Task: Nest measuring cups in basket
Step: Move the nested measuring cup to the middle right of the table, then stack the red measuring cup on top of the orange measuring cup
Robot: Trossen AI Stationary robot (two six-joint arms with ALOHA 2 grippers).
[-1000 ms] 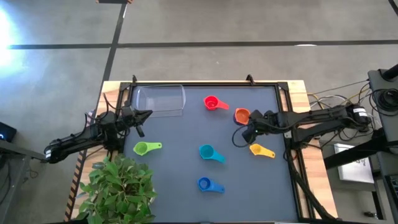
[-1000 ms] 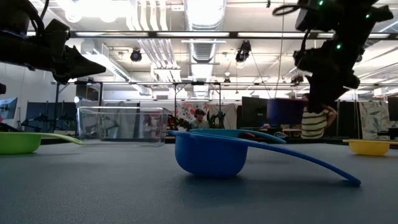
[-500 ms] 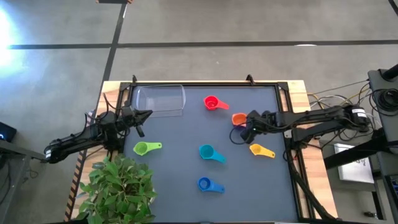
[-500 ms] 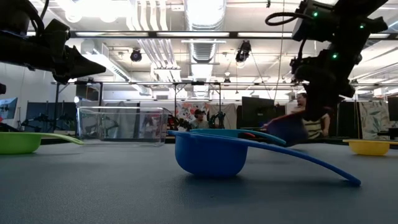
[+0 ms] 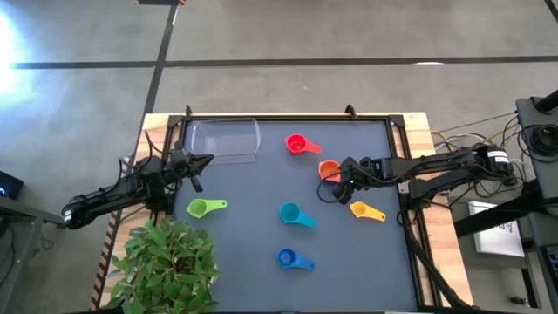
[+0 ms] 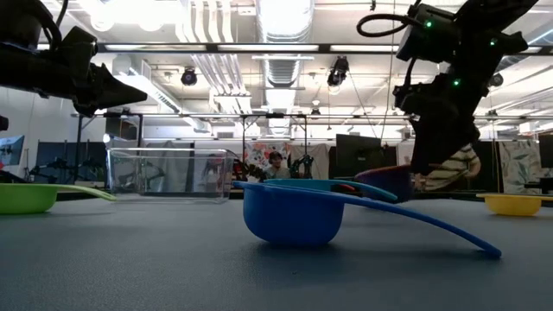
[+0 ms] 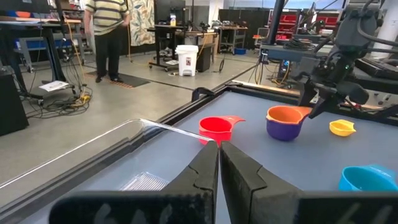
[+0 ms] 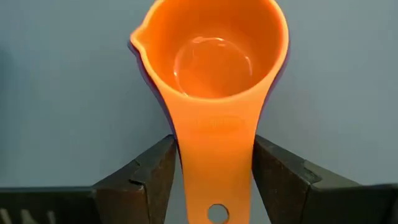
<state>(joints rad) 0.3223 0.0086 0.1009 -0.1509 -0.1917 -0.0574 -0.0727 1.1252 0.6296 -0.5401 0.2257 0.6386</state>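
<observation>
Right end effector [image 5: 342, 177] hovers low over the tabletop [image 5: 261, 227], its fingers [image 8: 149, 174] set on either side of the orange cup [image 8: 214, 68] handle, opening to let it go. The orange cup sits inside the purple cup [image 7: 283, 129], whose rim shows just beneath it, so the pair appears to be set down as one nested stack. The tabletop supports the bowls as the handle is released. In the low view the purple bowl sits at the tabletop.

The right arm reaches in level from the tabletop's right edge, wrist low, with the stack ahead of the end effector. The red cup [image 5: 296, 144] lies just beyond the stack, the yellow cup [image 5: 362, 209] near on the arm's other side, and the teal cup [image 5: 289, 214], blue cup [image 5: 288, 258] and green cup [image 5: 200, 208] farther off.

The basket [image 5: 225, 139] stands well apart, near the left end effector [image 5: 199, 166]. It is empty, so nesting inside it is judged not yet begun. The left end effector has its fingers pressed together, holds nothing, and waits just beside the basket, its arm stretched low from the left edge.
</observation>
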